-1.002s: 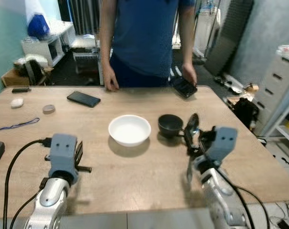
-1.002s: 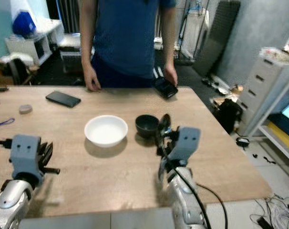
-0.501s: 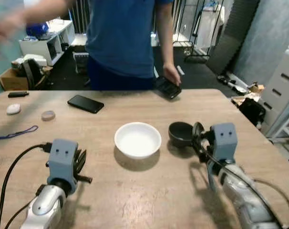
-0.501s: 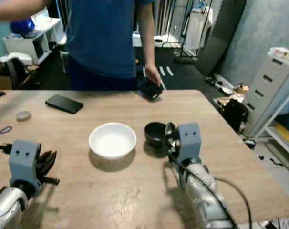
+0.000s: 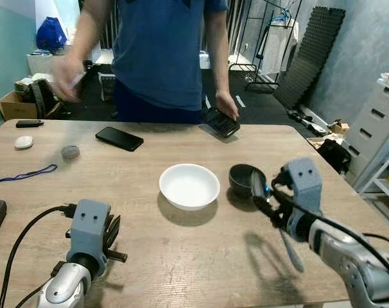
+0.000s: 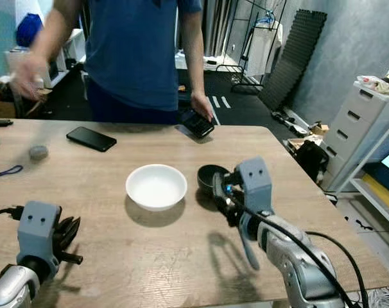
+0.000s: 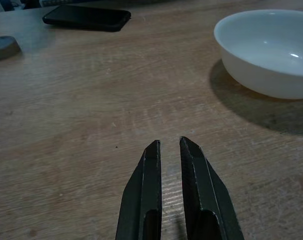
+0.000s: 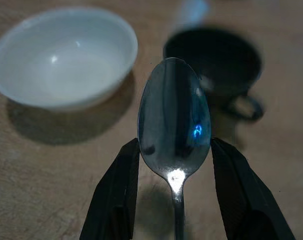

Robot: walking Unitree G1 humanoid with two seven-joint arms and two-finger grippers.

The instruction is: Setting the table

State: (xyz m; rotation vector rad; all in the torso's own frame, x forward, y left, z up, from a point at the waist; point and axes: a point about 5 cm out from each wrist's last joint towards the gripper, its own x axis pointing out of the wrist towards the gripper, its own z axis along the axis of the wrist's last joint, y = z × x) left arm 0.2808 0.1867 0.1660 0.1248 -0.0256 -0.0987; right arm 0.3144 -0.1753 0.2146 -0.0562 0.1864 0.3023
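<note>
Workshop or lab space, not a home. Evidenced by: dark foam panel (image 5: 308, 54) leaning against grey wall, metal racks (image 5: 269, 38), white drawer unit (image 5: 373, 128), cardboard box (image 5: 12, 106), loose gear on floor behind wooden bench (image 5: 181, 247).
</note>
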